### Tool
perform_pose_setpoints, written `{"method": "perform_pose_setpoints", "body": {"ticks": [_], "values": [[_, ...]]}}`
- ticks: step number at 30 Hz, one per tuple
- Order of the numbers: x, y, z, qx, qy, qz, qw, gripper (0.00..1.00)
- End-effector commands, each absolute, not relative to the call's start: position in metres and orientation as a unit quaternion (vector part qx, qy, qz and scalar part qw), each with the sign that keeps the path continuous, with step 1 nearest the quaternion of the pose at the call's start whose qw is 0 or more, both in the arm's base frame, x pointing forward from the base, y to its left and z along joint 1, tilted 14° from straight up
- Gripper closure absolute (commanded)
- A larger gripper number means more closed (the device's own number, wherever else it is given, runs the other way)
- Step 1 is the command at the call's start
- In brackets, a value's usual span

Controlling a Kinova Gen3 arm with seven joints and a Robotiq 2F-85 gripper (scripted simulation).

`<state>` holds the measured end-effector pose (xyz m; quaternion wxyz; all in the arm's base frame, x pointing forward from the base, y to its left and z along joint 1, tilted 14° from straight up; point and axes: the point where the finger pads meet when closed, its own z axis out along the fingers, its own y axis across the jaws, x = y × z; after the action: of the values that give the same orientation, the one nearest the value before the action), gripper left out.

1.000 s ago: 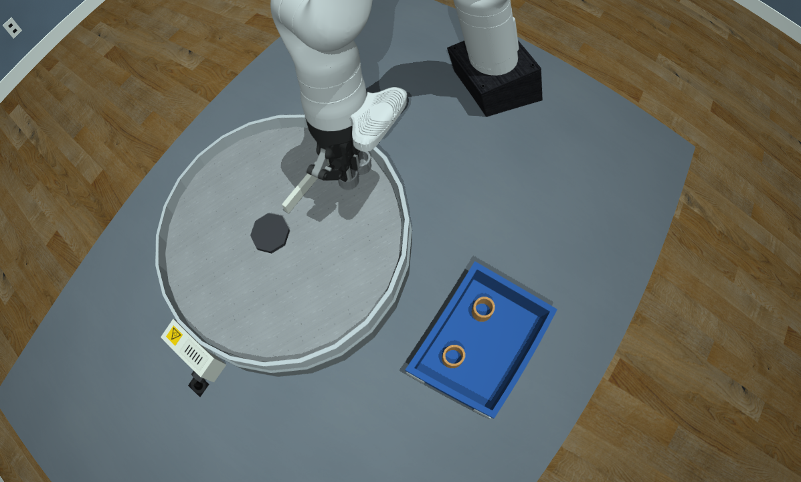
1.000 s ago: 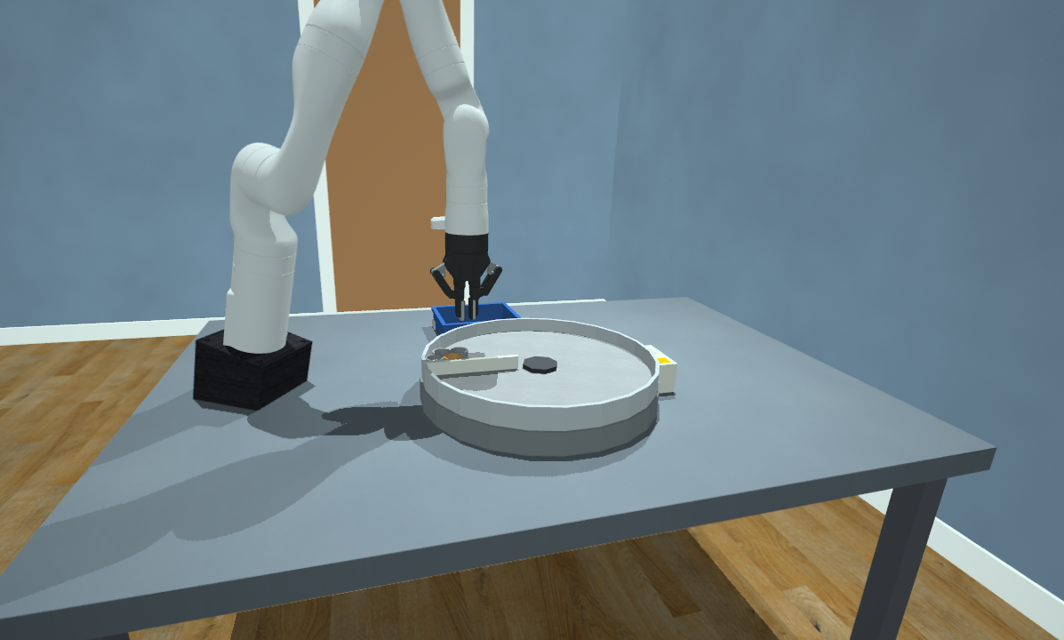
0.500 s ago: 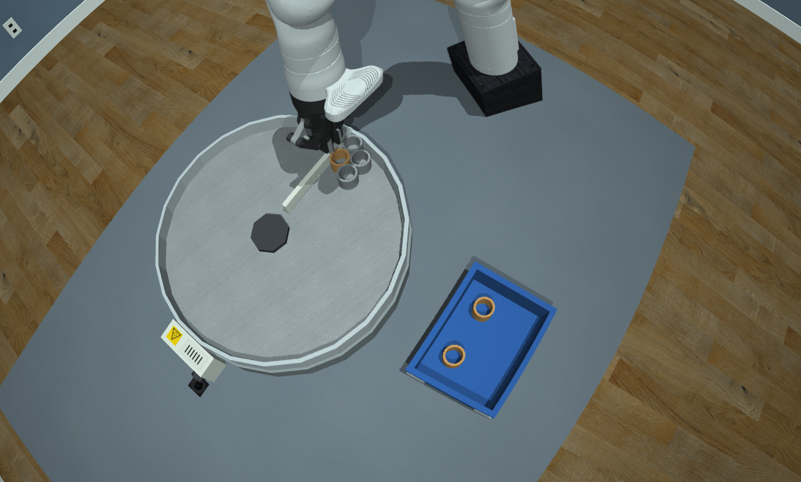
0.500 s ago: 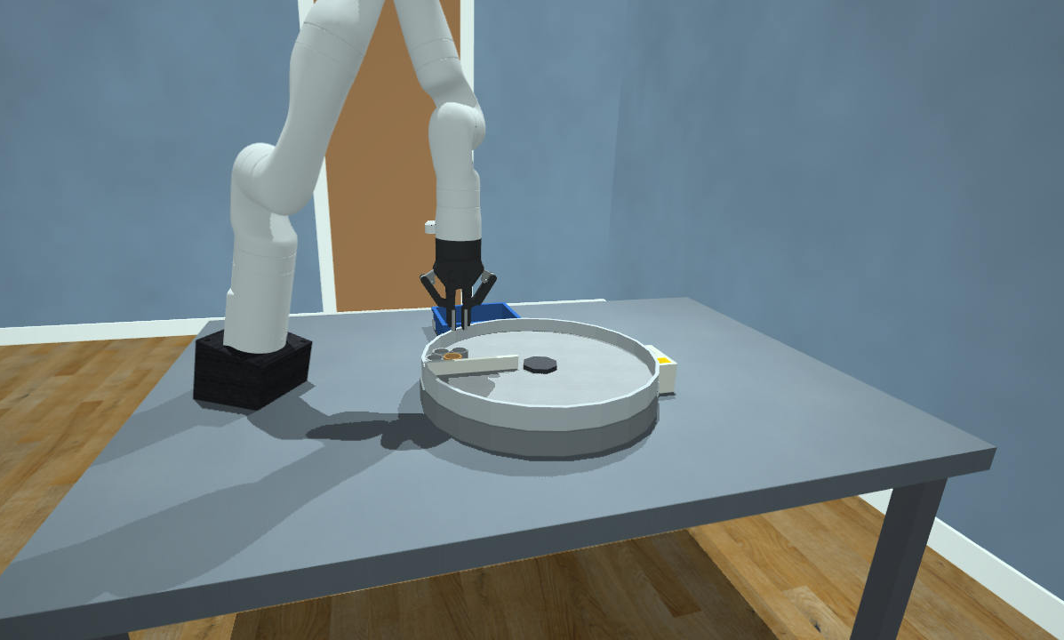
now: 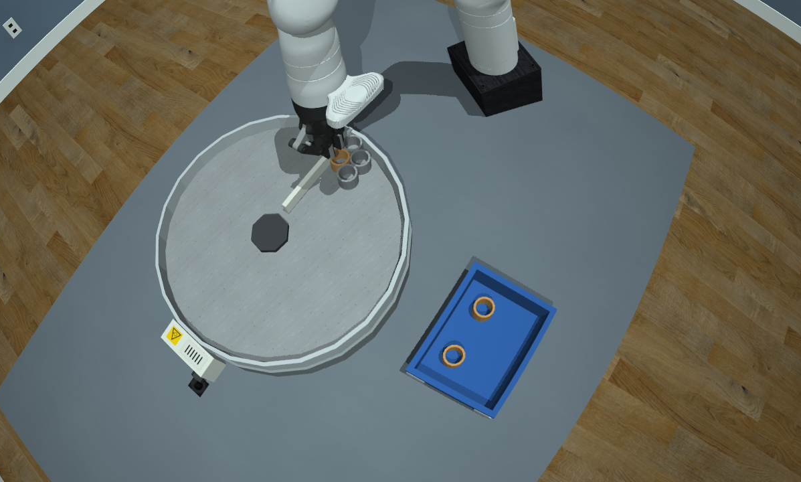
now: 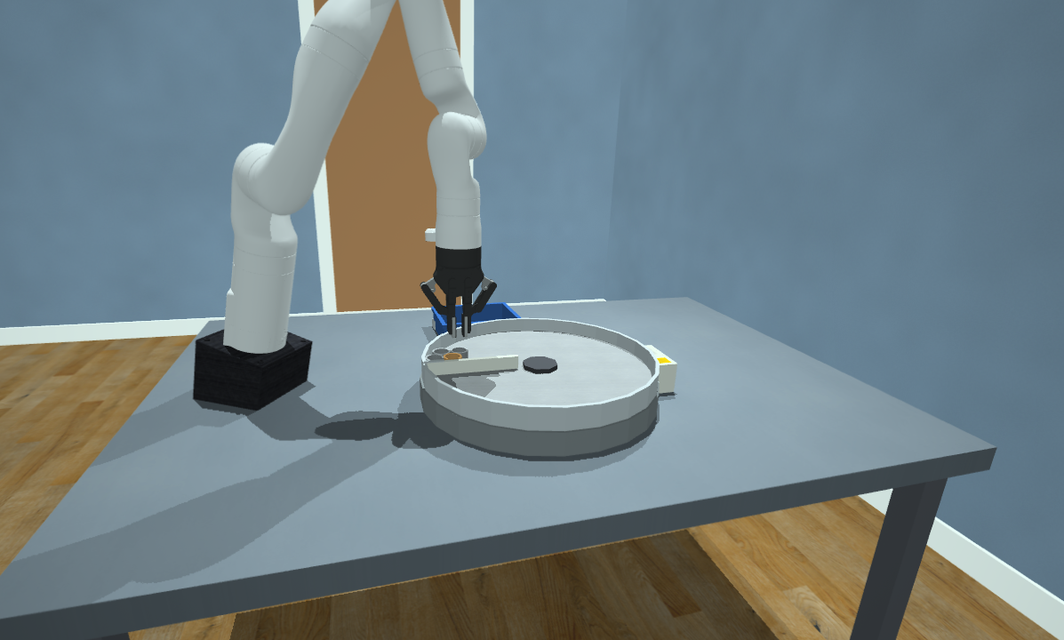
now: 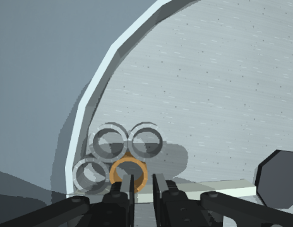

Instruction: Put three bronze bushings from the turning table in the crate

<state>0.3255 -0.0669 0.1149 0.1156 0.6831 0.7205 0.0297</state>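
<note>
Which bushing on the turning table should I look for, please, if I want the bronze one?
Find the big round turning table, then the pale bar lying across it. At the bar's rim end, four short rings cluster. The bronze bushing is the only orange-brown one; its three neighbours are grey.

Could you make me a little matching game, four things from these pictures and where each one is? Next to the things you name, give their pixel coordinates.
Things:
1. Blue crate [image 5: 417,365] [image 6: 437,321]
2. Dark octagon [image 5: 269,232] [image 6: 539,364] [image 7: 279,180]
3. Gray bushings [image 5: 348,177] [image 7: 147,142]
4. Gripper [image 5: 331,156] [image 6: 460,334] [image 7: 143,187]

Places:
A. Grouped around a bronze bushing [image 5: 333,164] [image 6: 453,356] [image 7: 113,174]
B. Above the turning table [image 5: 408,239] [image 6: 539,415] [image 7: 97,74], holding nothing
C. Holds two bronze bushings
D. Middle of the turning table

Pairs: 1-C, 2-D, 3-A, 4-B
</note>
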Motion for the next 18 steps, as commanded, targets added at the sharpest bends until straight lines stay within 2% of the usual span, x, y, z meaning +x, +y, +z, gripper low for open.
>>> {"method": "perform_pose_setpoints", "body": {"ticks": [1, 18], "values": [[0.325, -0.068, 0.115, 0.684, 0.719, 0.029, 0.116, 0.86], [0.328, -0.070, 0.102, 0.684, 0.719, 0.030, 0.116, 0.86]]}}
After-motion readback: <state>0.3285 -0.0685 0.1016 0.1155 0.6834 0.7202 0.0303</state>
